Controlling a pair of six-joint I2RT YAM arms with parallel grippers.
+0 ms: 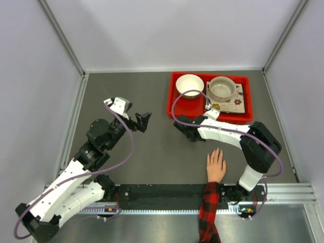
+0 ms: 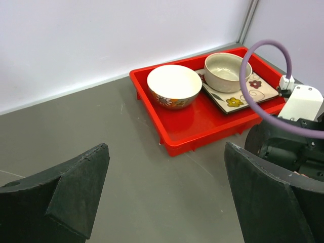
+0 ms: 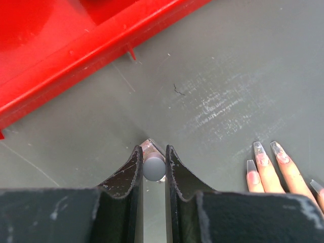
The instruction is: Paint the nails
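Grey and rounded, a small knob (image 3: 154, 168) sits pinched between the closed fingers of the right gripper (image 3: 153, 157). It is probably the handle end of a polish brush, though no bristles can be made out, and only a pale sliver shows beyond it. The gripper hangs low over the dark table (image 1: 152, 152), just off the near rim of the red tray (image 3: 76, 55).

The nails (image 3: 260, 153) are long, clear and pink-tinged. They lie to the gripper's right in the wrist view, near but not touching. They tip a human hand (image 1: 216, 166) resting flat with its fingers pointing away from the arm bases, the sleeve in red-and-black plaid.

The step looks like letting go of the knob here, beside the tray. When it comes to painting a nail, swing sideways before descending, then line the tool along the finger, not across it. Touch down lightly near the nail's base and draw toward the tip. This is skin, so any downward force should be slight.

The left gripper (image 1: 136, 121) hangs wide apart, empty and well clear. It is best left there.
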